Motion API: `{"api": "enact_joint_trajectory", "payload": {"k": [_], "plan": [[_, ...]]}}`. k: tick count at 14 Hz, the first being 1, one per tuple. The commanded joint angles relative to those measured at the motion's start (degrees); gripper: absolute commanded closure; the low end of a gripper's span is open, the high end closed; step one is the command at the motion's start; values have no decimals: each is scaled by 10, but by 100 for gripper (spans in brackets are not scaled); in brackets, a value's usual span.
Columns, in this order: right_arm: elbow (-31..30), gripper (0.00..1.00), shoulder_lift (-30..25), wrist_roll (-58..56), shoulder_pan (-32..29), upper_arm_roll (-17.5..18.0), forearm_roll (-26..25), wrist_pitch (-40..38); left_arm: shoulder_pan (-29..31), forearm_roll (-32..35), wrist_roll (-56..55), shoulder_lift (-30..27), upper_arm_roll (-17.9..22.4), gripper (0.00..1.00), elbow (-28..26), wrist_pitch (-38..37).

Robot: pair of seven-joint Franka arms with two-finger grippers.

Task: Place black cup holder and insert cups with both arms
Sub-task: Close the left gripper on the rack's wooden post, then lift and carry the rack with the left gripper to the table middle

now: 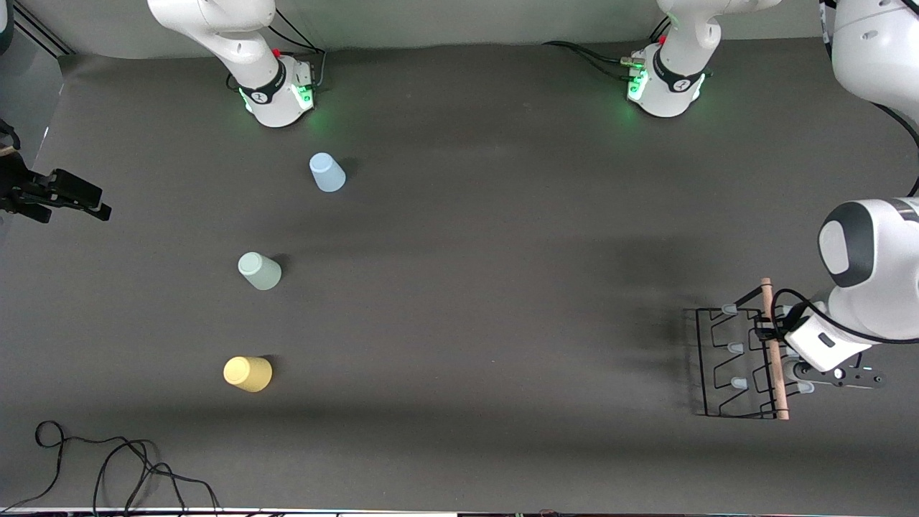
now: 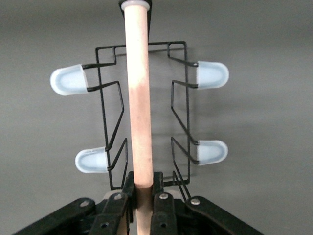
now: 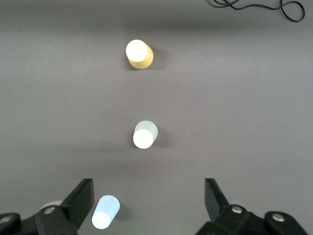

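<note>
left gripper point(image 2: 144, 196) pinching rod handle point(image 2: 138, 103) of black cup holder point(image 1: 739, 362), good for carrying | right gripper point(image 3: 149, 205) spread wide, waiting above cups point(image 3: 145, 134) (upside down, ready for pegs point(image 2: 212, 74))

A dark grey table cover point(image 1: 459, 237) spreads flat under everything. A thin black cable point(image 1: 122, 467) lies in loose loops on the cover's edge nearest the front camera, toward the right arm's end; it also shows in the right wrist view point(image 3: 264, 7).
</note>
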Motion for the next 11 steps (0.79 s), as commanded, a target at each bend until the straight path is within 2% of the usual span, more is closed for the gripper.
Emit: {"api": "enact_joint_trajectory", "payload": {"k": [1, 8, 11], "plan": [[0, 0, -2, -8, 5, -5, 2, 5, -40, 2, -67, -24, 4, 100, 28, -47], [0, 0, -1, -8, 5, -5, 2, 5, -167, -7, -278, -33, -3, 100, 74, -109], [-1, 0, -1, -8, 5, -5, 2, 6, -210, -21, -373, -34, -35, 100, 87, -138]]}}
